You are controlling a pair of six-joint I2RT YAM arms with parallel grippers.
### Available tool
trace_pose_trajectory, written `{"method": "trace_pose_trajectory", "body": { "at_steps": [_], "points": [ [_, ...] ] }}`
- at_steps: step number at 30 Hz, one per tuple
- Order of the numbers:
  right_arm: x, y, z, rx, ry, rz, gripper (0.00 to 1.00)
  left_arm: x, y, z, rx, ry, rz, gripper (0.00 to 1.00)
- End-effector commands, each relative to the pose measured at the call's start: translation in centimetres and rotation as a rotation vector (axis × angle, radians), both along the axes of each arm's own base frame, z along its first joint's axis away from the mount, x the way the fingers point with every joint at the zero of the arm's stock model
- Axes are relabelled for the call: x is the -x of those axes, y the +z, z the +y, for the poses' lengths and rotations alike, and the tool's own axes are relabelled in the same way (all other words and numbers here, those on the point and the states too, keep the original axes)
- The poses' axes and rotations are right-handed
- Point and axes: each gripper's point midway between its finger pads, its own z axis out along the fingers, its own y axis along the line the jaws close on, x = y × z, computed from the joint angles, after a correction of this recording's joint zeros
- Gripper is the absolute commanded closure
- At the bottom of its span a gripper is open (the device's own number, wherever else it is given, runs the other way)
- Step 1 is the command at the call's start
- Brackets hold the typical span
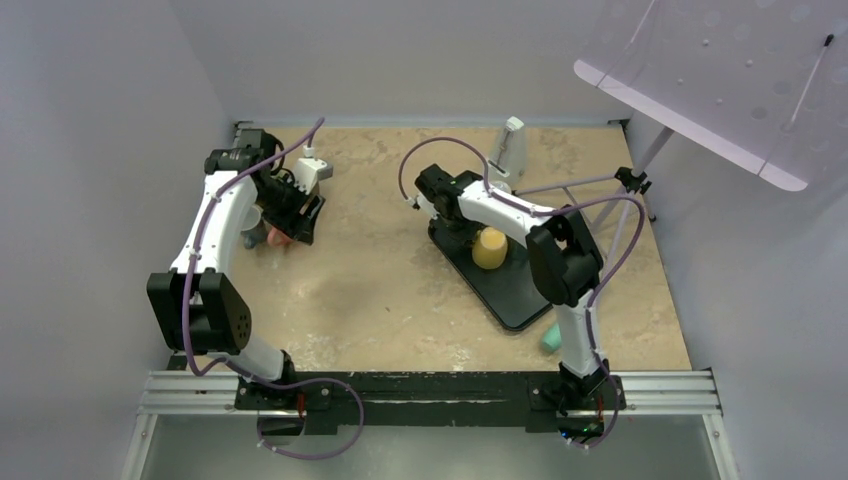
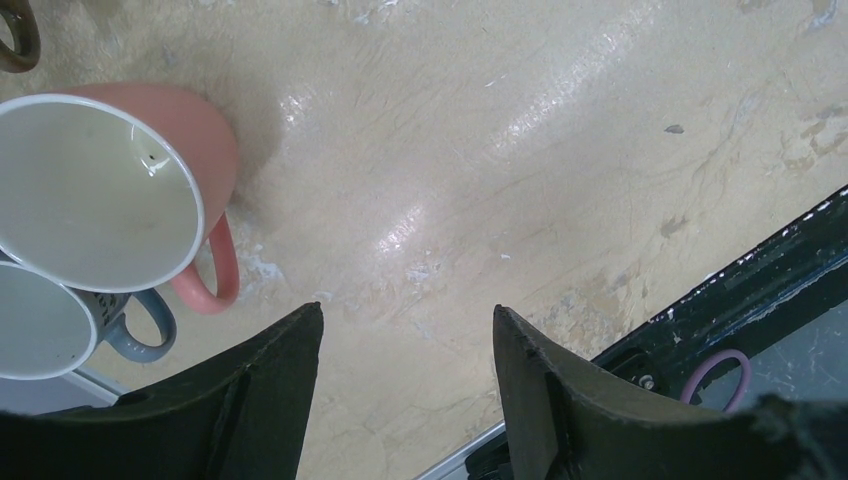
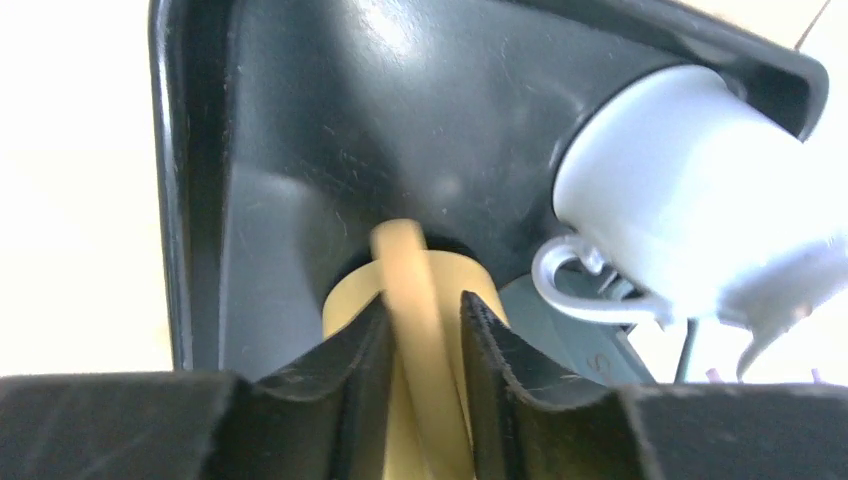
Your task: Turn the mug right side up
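Where the right arm's lowest link rises from the near edge, a small teal object (image 1: 551,338) sits on the beige mottled bench (image 1: 380,300), just off the near corner of the black rectangular plastic tray (image 1: 515,295). The tray lies skewed on the right half of the bench.

On the tray's far half stands the yellow ceramic mug (image 1: 490,248). From above its upper face looks closed, so it reads as base-up.

At the mug, the right gripper (image 3: 423,300) has its fingers narrowed onto the yellow handle, one each side, with the handle filling the gap. The wrist view is blurred there, so I can't tell how firm the hold is.

A glossy white mug (image 3: 680,180) sits just beside the yellow one at a tray corner, handle toward the wrist camera. It is mostly hidden in the overhead view.

Further back on the left side, the left gripper (image 2: 408,310) hangs over bare bench, fingers moderately apart with nothing between them. Near it a pink mug (image 2: 110,185) with a white interior stands upright, mouth facing the wrist camera and handle toward the fingers. A grey-blue mug (image 2: 40,330) overlaps it in view, so I can't tell whether they touch.

At the far edge stands a white upright wedge-shaped object (image 1: 512,145).
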Motion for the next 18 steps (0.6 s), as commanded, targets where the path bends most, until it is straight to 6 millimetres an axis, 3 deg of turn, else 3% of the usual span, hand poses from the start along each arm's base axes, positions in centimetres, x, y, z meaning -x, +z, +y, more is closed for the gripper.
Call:
{"method": "trace_pose_trajectory", "body": {
  "at_steps": [1,4,9,12,16,18],
  "points": [
    [-0.2,2.3,-0.4,0.0,0.009,-0.07,0.78,-0.9,1.4,-0.5,0.031,-0.006,-0.048,0.33],
    [0.0,2.5,0.1,-0.028,0.014,-0.06,1.0,-0.7,1.5,-0.5,0.035,-0.005,-0.043,0.33],
    [0.1,4.7,1.7,-0.146,0.022,-0.086,1.0,-0.1,2.2,-1.5,0.089,-0.009,-0.024,0.33],
    [-0.1,8.1,2.9,-0.275,0.021,-0.16,1.0,0.4,3.7,-3.0,0.174,-0.019,-0.023,0.32],
    [0.4,14.5,4.3,-0.517,0.028,-0.329,1.0,0.7,7.2,-5.1,0.301,-0.033,-0.068,0.21],
    [1.2,16.3,4.1,-0.599,0.021,-0.396,1.0,0.8,8.9,-6.4,0.376,-0.049,-0.076,0.2]
  ]
}}
